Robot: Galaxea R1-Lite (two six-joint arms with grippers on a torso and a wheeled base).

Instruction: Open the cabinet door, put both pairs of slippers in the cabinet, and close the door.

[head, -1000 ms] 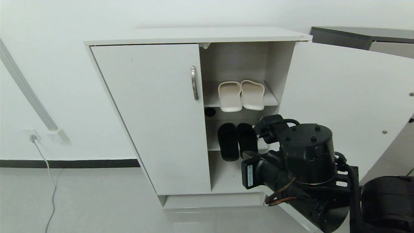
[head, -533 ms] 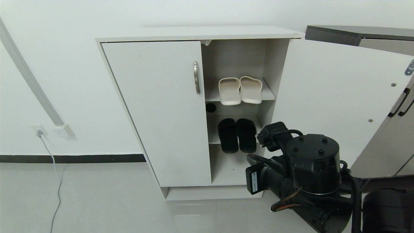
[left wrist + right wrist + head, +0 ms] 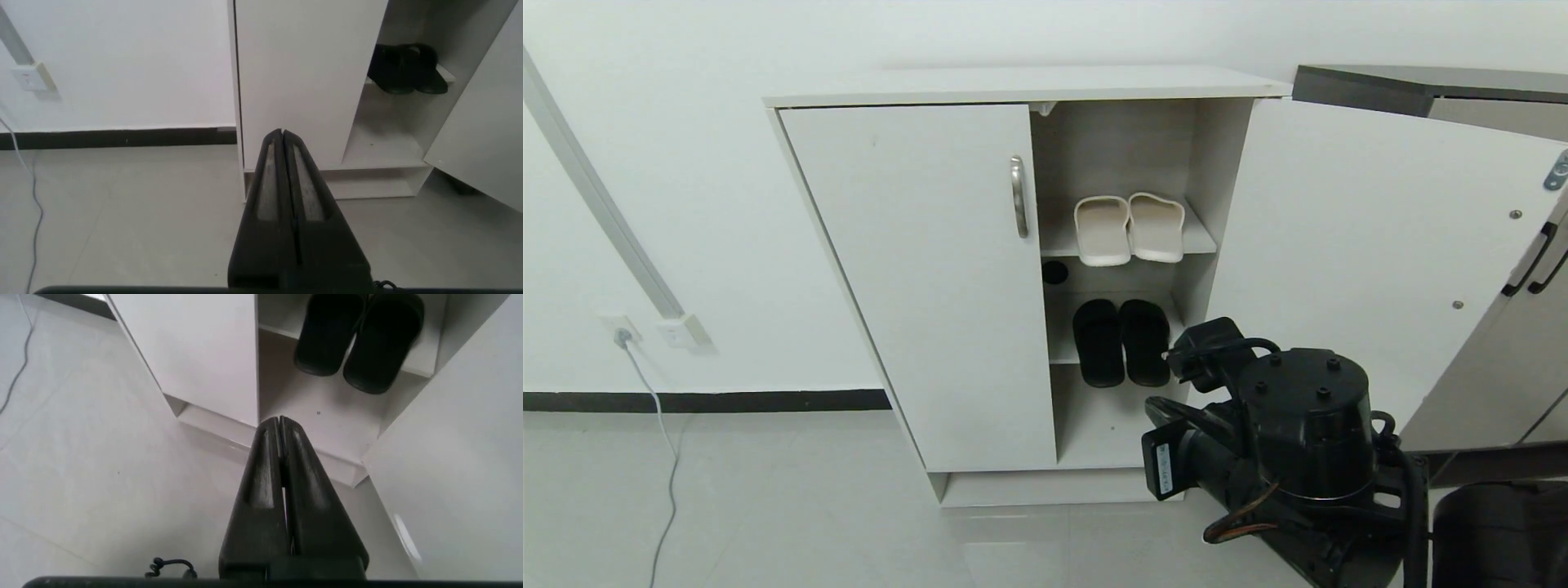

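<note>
Head view: camera still takes in the whole cabinet, as it did a second ago; your right arm (image 3: pixel 1303 416) has dropped clear of the shelves. White pair (image 3: pixel 1129 229) sits on the upper shelf, black pair (image 3: pixel 1121 341) on the shelf below; loading looks done, and only the door (image 3: pixel 1364 245) is left, swung wide to the right.

Left wrist view: left gripper (image 3: pixel 282 139) jaws together, empty, over bare floor (image 3: pixel 122 212); plenty of room.

Right wrist view: right gripper (image 3: pixel 280 429) jaws together, empty, just outside the opening with the door face close beside it. You need to get behind the door's free edge; the black heels seem to overhang the shelf, so swing it slowly.
</note>
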